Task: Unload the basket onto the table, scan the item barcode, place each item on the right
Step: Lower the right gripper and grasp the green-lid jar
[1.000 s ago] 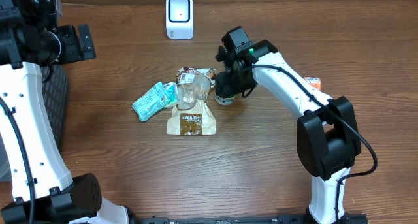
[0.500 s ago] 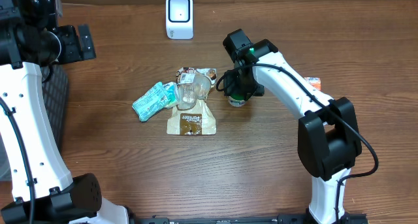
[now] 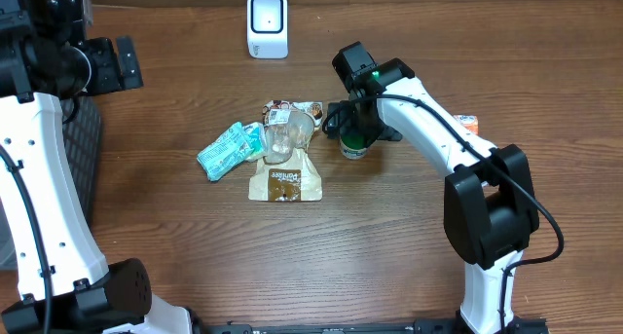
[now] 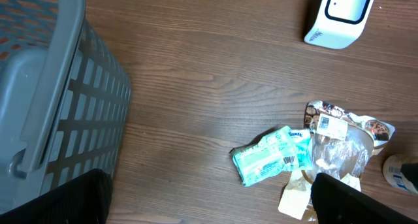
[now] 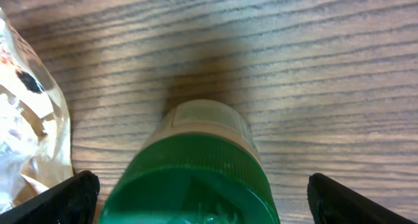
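A small green-capped bottle stands on the wooden bench between the wide-spread fingers of the right end effector, not grasped. The white scanner box is well apart, so I judge the scanning is not yet done.

- Nothing reads clearly in any view.
- Brown pouch: white script logo, too small to make out.
- White scanner: a short line of dark print near its lower corner, illegible.
- White sticker on the crumpled printed wrapper: dark marks, unreadable.
- Teal packet: pale lettering, blurred.
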Robot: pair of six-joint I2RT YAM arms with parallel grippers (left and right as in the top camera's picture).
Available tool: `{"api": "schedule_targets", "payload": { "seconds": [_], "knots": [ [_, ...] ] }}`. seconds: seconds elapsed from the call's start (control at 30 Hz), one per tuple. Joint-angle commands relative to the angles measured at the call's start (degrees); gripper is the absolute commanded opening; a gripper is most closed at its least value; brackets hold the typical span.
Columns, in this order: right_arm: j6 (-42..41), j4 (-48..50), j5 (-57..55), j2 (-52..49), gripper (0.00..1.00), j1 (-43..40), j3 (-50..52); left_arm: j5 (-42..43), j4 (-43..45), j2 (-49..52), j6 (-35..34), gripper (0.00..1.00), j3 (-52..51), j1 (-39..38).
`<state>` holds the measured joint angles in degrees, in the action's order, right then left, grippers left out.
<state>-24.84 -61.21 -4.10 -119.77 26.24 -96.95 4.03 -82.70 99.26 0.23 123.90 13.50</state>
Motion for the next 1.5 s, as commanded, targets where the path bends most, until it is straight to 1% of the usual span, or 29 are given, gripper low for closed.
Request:
{"api": "schedule_targets", "payload": {
  "seconds": [0.0, 0.07, 0.2, 0.3, 0.43, 0.6, 0.77, 1.03, 1.27, 1.33, 1.47],
  "knots": [
    [0.24, 0.5, -0.98, -0.22, 1.0, -0.33, 0.22, -0.15, 0.22, -0.48, 1.09, 1.0, 1.07, -0.44],
    [2.38, 0.7, -0.98, -0.2, 0.97, -0.33, 0.22, -0.15, 0.22, -0.48, 1.09, 0.99, 1.07, -0.44],
    [3.34, 0.68, -0.98, -0.22, 0.92, -0.33, 0.24, -0.15, 0.22, -0.48, 1.09, 1.0, 1.07, -0.44],
    [7.13, 0.76, -1.01, -0.22, 0.89, -0.31, 0.24, -0.15, 0.22, -0.48, 1.09, 1.0, 1.07, -0.44],
    [11.5, 1.44, -0.98, -0.22, 0.82, -0.33, 0.98, -0.15, 0.22, -0.48, 1.09, 1.0, 1.07, -0.44],
    [13.44, 3.06, -1.01, -0.24, 0.79, -0.31, 3.39, -0.15, 0.22, -0.48, 1.09, 0.99, 1.07, -0.44],
    [14.27, 3.48, -1.01, -0.26, 0.68, -0.33, 3.85, -0.15, 0.22, -0.48, 1.09, 0.99, 1.07, -0.44],
    [14.27, 3.1, -0.96, -0.26, 0.65, -0.33, 3.43, -0.15, 0.22, -0.48, 1.09, 0.99, 1.07, -0.44],
    [14.49, -2.62, -0.98, -0.24, 0.66, -0.33, -1.38, -0.17, 0.22, -0.48, 1.09, 1.0, 1.07, -0.44],
    [14.51, -3.85, -0.98, -0.24, 0.69, -0.33, -2.38, -0.15, 0.22, -0.48, 1.09, 1.0, 1.07, -0.37],
    [14.73, -4.5, -0.98, -0.26, 0.7, -0.33, -2.45, -0.15, 0.22, -0.48, 1.09, 1.0, 1.07, -0.39]
  ]
}}
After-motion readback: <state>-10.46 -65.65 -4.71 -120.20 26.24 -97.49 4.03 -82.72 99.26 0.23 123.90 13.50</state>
